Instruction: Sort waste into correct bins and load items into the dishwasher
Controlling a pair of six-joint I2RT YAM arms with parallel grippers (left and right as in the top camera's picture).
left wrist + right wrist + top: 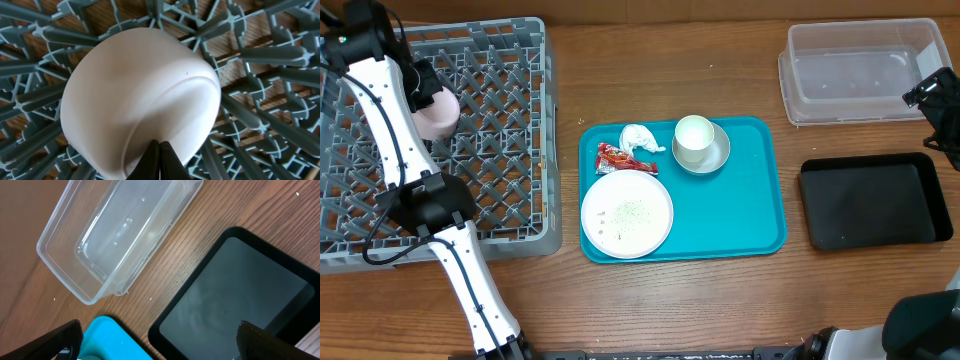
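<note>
A pale bowl (437, 113) lies tipped over among the pegs of the grey dishwasher rack (500, 60). Its underside (140, 95) fills the left wrist view. My left gripper (160, 145) is shut, its tips touching the bowl's base with nothing visible between them. The teal tray (740, 200) holds a large plate (650, 235) with rice-like crumbs (630, 210), a red wrapper (615, 157), a crumpled tissue (640, 138) and a cup (694, 138) on a small plate (722, 155). My right gripper (159, 330) hangs open between the clear tub (120, 235) and the black tray (240, 295), holding nothing.
The clear tub (860, 70) sits at the back right with the black tray (875, 200) in front of it. The left arm (390, 130) stretches across the rack. A corner of the teal tray (112, 340) shows below the right gripper.
</note>
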